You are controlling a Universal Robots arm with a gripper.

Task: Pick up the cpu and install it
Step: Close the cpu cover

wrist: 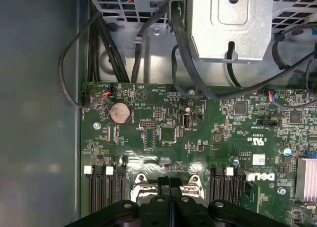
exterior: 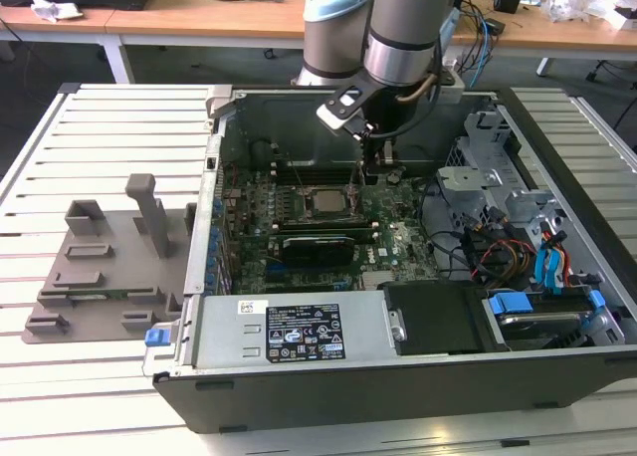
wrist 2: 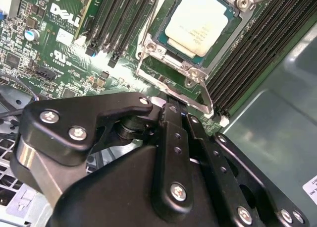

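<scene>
The cpu (exterior: 320, 199) lies flat in the black motherboard socket inside the open computer case, silver top up. In the second wrist view the cpu (wrist 2: 198, 21) sits square inside the socket's metal frame (wrist 2: 198, 95). My gripper (exterior: 372, 165) hangs over the motherboard just to the exterior view's right of the socket, apart from the chip. In both wrist views its black fingers meet with nothing between them: the gripper (wrist 2: 171, 107) is shut just outside the frame's edge, and the gripper (wrist: 170, 181) hovers over the board.
The grey plastic tray (exterior: 100, 267) rests on the slatted table at the exterior view's left. The case wall (exterior: 214, 177), the power supply (exterior: 299, 332), the drive cage (exterior: 498, 187), loose cables (wrist: 183, 43) and memory slots (wrist 2: 124, 19) surround the socket.
</scene>
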